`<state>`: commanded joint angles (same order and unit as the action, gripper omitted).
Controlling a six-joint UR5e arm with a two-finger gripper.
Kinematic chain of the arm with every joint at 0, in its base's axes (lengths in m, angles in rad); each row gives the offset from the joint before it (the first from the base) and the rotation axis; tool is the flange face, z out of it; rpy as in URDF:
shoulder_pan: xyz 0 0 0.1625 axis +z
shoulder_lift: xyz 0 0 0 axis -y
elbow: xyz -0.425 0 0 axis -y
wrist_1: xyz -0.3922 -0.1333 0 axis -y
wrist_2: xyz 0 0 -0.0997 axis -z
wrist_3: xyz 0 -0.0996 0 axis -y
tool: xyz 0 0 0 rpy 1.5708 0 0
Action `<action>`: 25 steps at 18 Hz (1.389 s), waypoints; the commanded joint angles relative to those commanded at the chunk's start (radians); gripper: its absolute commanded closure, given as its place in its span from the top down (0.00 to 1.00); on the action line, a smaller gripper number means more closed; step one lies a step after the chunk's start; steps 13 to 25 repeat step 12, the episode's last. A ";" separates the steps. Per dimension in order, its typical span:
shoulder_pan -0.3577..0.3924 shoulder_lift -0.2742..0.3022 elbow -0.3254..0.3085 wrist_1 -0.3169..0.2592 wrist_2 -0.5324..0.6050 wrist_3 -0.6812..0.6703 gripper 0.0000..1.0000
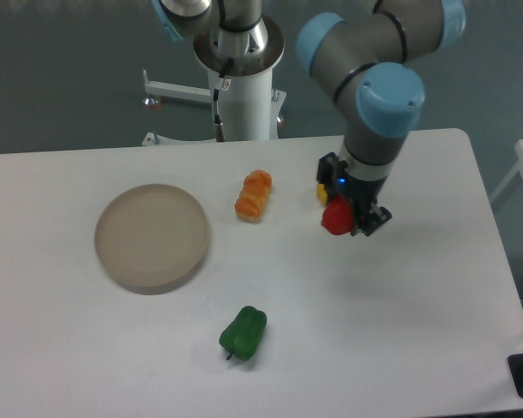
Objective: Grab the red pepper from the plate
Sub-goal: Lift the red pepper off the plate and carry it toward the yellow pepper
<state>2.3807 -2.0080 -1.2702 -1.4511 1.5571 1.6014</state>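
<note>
The end effector (347, 218) is clamped on the red pepper (335, 217), holding it up off the surface (401, 331), well to the right of the plate (152, 237). The plate sits bare on the left side of the surface. Between the plate and the pepper, closer to the plate's upper right, lies an orange croissant-shaped piece (254, 195). A green pepper (243, 332) rests below and to the right of the plate. A bit of yellow (321, 191) shows just behind the end effector, mostly hidden, so I cannot tell what it is.
</note>
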 joint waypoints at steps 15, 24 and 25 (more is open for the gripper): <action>0.002 -0.017 -0.009 0.032 -0.006 0.003 0.18; 0.002 -0.017 -0.009 0.032 -0.006 0.003 0.18; 0.002 -0.017 -0.009 0.032 -0.006 0.003 0.18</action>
